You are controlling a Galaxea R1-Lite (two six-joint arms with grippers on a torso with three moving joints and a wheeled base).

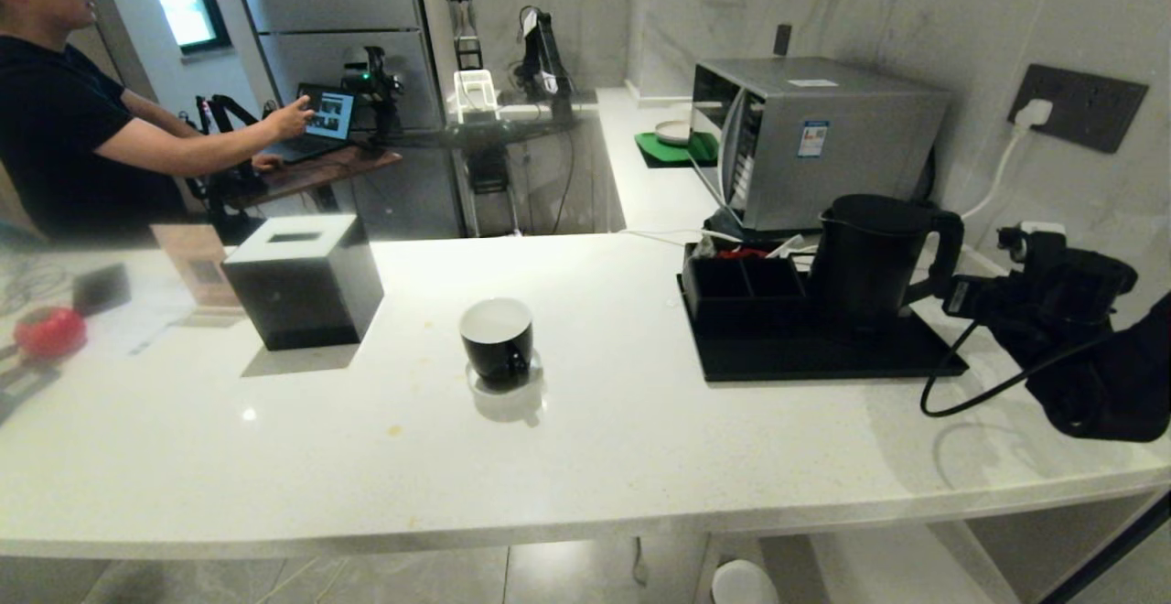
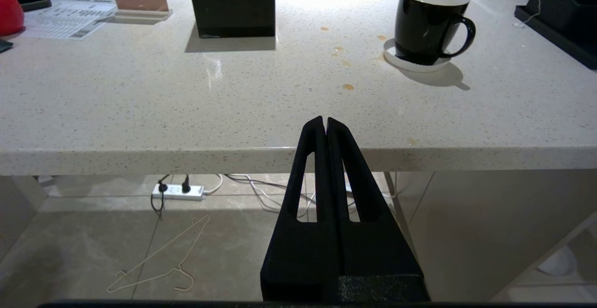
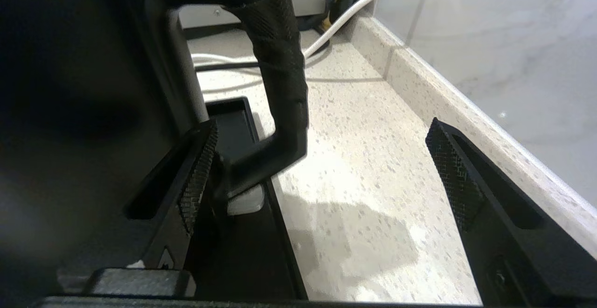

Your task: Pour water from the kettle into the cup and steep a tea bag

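Right tool (image 3: 322,168) wide open astride kettle (image 1: 869,256) handle, left tool (image 2: 325,126) closed, white speckled counter (image 1: 640,421)

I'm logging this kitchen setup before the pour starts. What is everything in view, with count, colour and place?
kettle: one, matte black, on the tray at counter right
tray: one, black, counter right
compartment box: one, black, on the tray left of the kettle
cup: one, black with white inside, on a white coaster at counter centre
tissue box: one, black, counter left
sign card: one, tan, left of the tissue box
microwave: one, silver, behind the tray
person: one, black shirt, far left at a laptop
left gripper: shut, parked before the counter edge
right gripper: open, at the kettle's handle
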